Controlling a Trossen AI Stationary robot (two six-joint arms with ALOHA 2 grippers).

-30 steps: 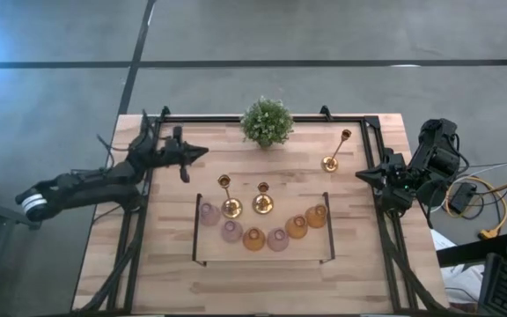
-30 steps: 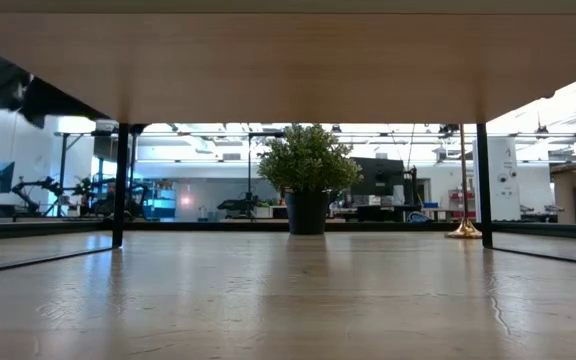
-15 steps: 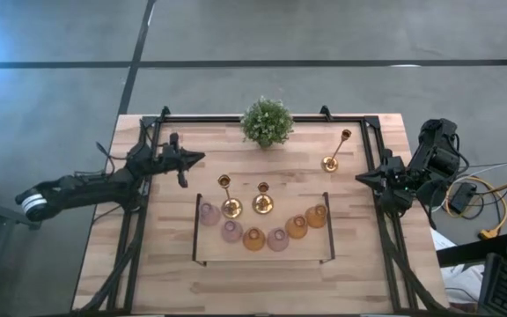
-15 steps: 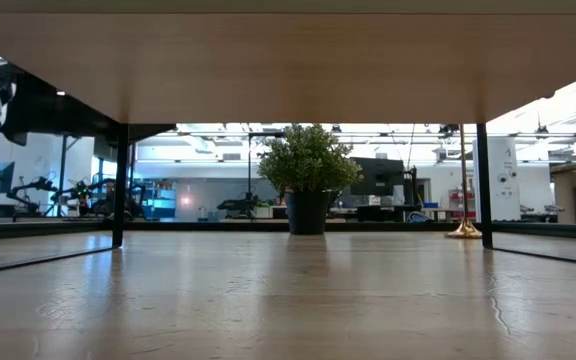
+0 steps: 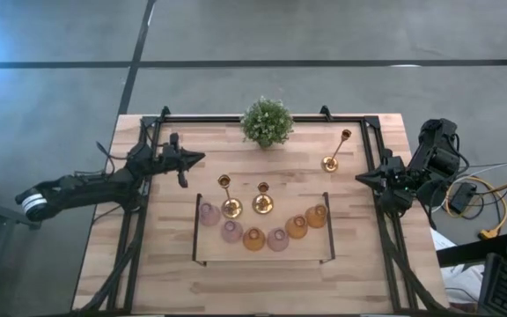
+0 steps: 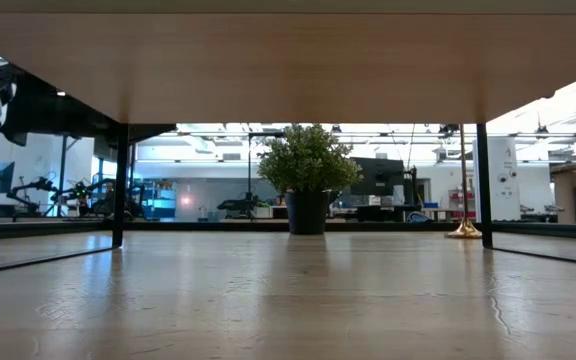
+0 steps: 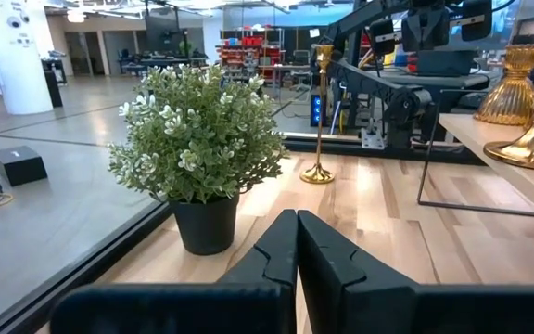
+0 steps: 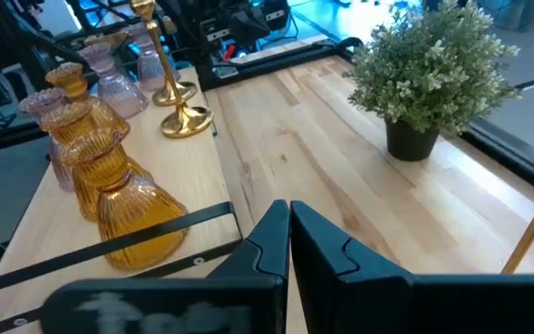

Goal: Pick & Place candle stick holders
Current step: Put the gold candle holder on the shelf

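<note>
Two gold candlesticks (image 5: 229, 198) (image 5: 262, 201) stand by their round bases on a raised wooden shelf (image 5: 262, 255). Several squat glass cups stand in an arc in front of them, from the pink ones (image 5: 209, 213) to the amber ones (image 5: 316, 215). A third candlestick (image 5: 334, 154) stands on the table at the far right and also shows in the low view (image 6: 463, 180). My left gripper (image 5: 199, 159) is shut and empty over the table's left part, left of the shelf. My right gripper (image 5: 359, 176) is shut and empty at the right edge.
A bushy green potted plant (image 5: 267, 121) stands at the far middle of the table. A black frame (image 5: 262, 116) runs along the table's edges. The shelf stands on thin black legs (image 6: 118, 185), and the table is bare beneath it.
My left gripper has come down a little and shifted slightly toward the table's near edge, then kept still. Its fingers stay shut. The candlesticks and cups have not moved.
</note>
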